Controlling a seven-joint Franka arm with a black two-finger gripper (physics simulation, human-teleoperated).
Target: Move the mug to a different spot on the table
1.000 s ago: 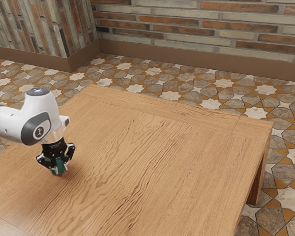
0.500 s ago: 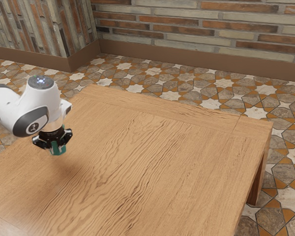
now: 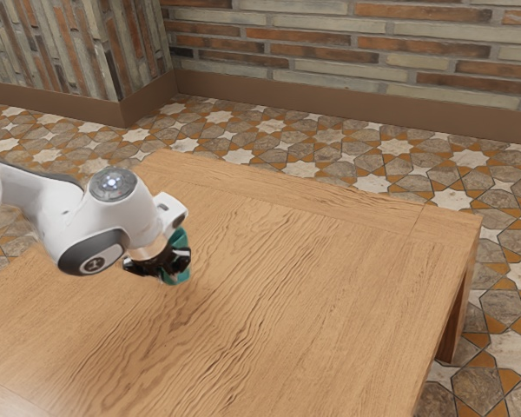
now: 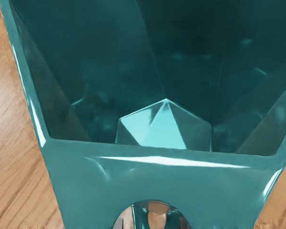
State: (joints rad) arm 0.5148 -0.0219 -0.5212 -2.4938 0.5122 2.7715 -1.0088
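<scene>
Mug (image 3: 180, 254): directly under the hand, between the fingers of the gripper (image 3: 165, 264), its open mouth towards the hand.
Table (image 3: 330, 287): beneath hand and mug; its surface lies on either side of the mug, and most of it extends to the exterior view's right of the hand.
Floor (image 3: 373, 165): beyond the table's edges, well apart from the hand.
Wall (image 3: 347, 43): behind the floor, farthest from the hand.
</scene>
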